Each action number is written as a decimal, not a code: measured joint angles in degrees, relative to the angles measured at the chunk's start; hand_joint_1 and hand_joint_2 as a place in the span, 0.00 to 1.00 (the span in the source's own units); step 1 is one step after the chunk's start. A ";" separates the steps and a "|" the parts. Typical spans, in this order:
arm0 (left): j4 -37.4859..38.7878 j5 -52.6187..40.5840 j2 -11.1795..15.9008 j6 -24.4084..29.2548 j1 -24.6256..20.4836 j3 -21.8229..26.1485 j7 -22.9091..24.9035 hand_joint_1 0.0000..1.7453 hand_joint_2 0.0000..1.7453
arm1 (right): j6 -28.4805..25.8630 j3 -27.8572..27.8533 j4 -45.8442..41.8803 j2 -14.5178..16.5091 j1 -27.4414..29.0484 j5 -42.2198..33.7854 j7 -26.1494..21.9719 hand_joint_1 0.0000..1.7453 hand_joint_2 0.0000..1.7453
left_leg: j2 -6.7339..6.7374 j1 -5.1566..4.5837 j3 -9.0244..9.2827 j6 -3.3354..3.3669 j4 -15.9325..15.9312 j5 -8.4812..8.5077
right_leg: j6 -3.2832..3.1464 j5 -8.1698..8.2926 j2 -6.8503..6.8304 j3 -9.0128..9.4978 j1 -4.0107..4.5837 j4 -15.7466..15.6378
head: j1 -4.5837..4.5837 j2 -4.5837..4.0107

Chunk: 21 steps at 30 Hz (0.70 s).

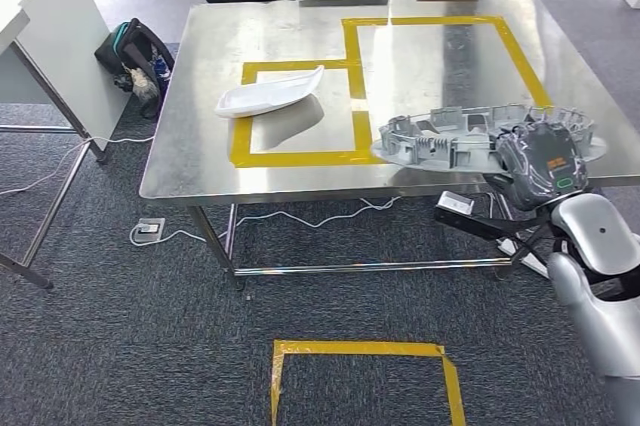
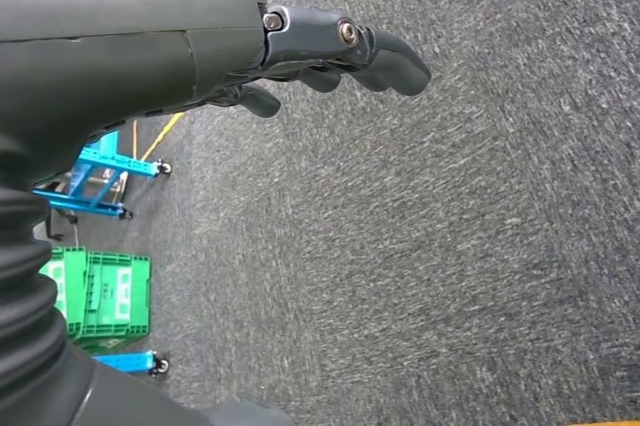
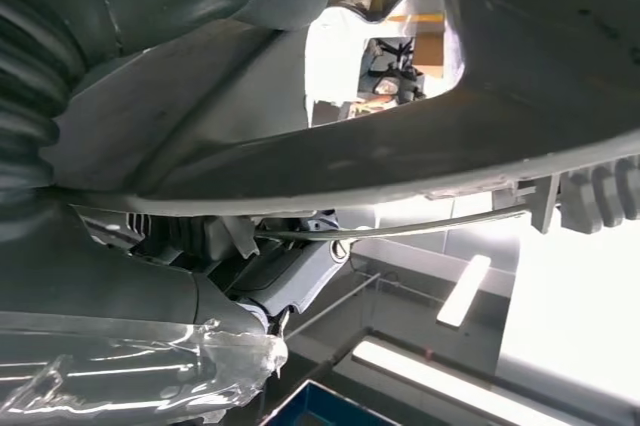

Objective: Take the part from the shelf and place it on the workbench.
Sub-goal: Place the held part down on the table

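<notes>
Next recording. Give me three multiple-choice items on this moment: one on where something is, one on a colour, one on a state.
1. Where does the white part lie?
A. On the carpet under the workbench
B. On the workbench, partly inside the smaller taped rectangle
C. On the cardboard box

2. What colour is the tape marking rectangles on the workbench?
A. Yellow
B. Red
C. Blue

3. What is the right hand doing?
A. Hanging beside the body with nothing in it
B. Resting on the white part
C. Holding the grey metal part at the workbench's near edge

Answers:
1 B: the head view shows it across the left edge of the smaller taped frame.
2 A: the strips are yellow.
3 C: the hand sits at the grey part's right end; the left hand hangs over carpet, holding nothing.
</notes>
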 joint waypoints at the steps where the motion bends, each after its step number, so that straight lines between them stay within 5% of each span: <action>1: 0.00 0.00 0.00 0.00 0.00 0.02 0.00 0.00 1.00 | 0.01 0.00 -0.04 -0.22 -0.06 -0.02 0.01 1.00 1.00 | 0.00 0.00 0.00 0.00 0.00 0.00 | 0.00 0.00 0.00 0.00 0.00 0.00 | -0.01 -0.01; 15: 0.00 0.04 0.01 -0.56 0.02 0.33 -3.23 0.00 1.00 | -0.11 -0.32 -0.82 -1.35 0.61 -0.66 0.40 1.00 1.00 | 0.00 -0.03 -0.02 0.05 0.09 -0.04 | 0.03 0.02 0.00 0.01 -0.05 -0.08 | -0.01 0.00; 21: 0.00 -0.05 0.05 -0.84 0.07 0.34 -5.63 0.00 1.00 | -0.69 -1.38 -1.26 -1.57 2.67 -1.39 0.35 1.00 1.00 | 0.01 -0.42 -0.22 1.23 0.13 -0.51 | 0.71 0.34 0.03 0.14 -0.46 -0.37 | -0.04 0.01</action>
